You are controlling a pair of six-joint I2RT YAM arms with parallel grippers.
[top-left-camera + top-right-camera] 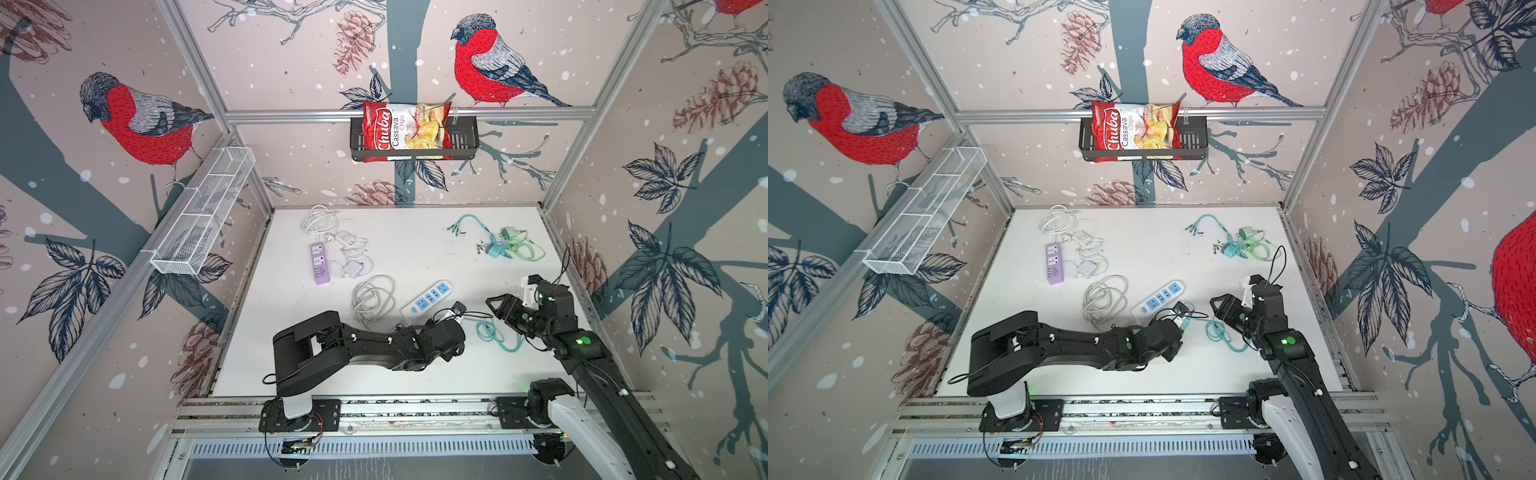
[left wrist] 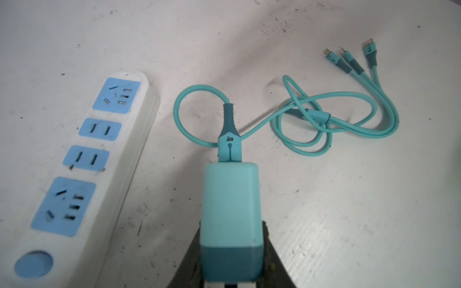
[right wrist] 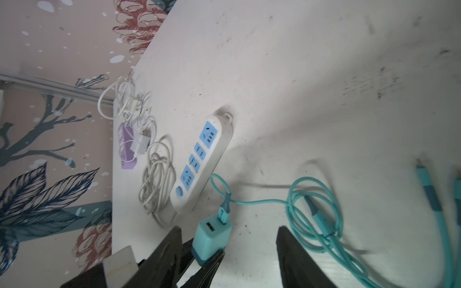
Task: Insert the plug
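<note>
Left pincer: clenched on the dark end of the teal plug.
Right pincer: released, fingers spread, holding nothing.
Plug: just beside the switch end of the power strip, not yet in a socket.
Cable: joined to the plug, looped on the bench.
</note>
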